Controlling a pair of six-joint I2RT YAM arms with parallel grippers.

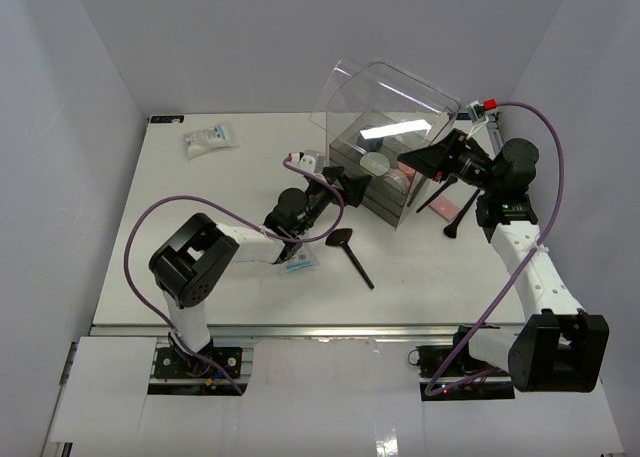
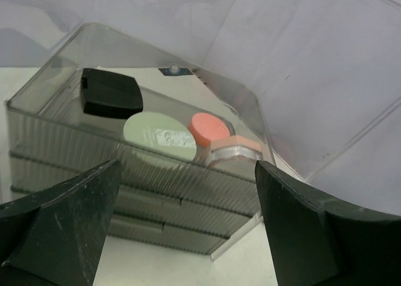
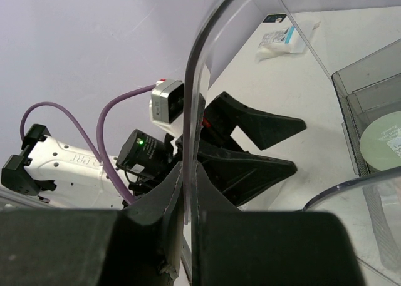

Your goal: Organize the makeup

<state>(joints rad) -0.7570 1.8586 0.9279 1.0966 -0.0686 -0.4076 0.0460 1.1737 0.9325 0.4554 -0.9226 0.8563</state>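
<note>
My left gripper point(image 1: 349, 184) stands open just in front of the clear organizer box point(image 1: 383, 191), nothing between its fingers point(image 2: 66, 223). The box's top tray holds a black compact point(image 2: 111, 93), a pale green round compact point(image 2: 160, 136), a coral one point(image 2: 210, 127) and a peach jar point(image 2: 235, 152). My right gripper point(image 3: 190, 171) is shut on the edge of the raised clear lid point(image 1: 385, 89). A flat-headed black brush point(image 1: 351, 254) lies on the table. A second brush point(image 1: 461, 212) and a pink palette point(image 1: 441, 198) lie right of the box. One white-and-blue packet point(image 1: 210, 139) lies far left, another point(image 1: 298, 265) under my left arm.
Grey ribbed drawers point(image 2: 169, 198) fill the box front, all pushed in. The tilted lid point(image 3: 207, 61) hangs over the tray. Purple cables point(image 1: 520, 227) loop beside both arms. White walls close in the table on three sides.
</note>
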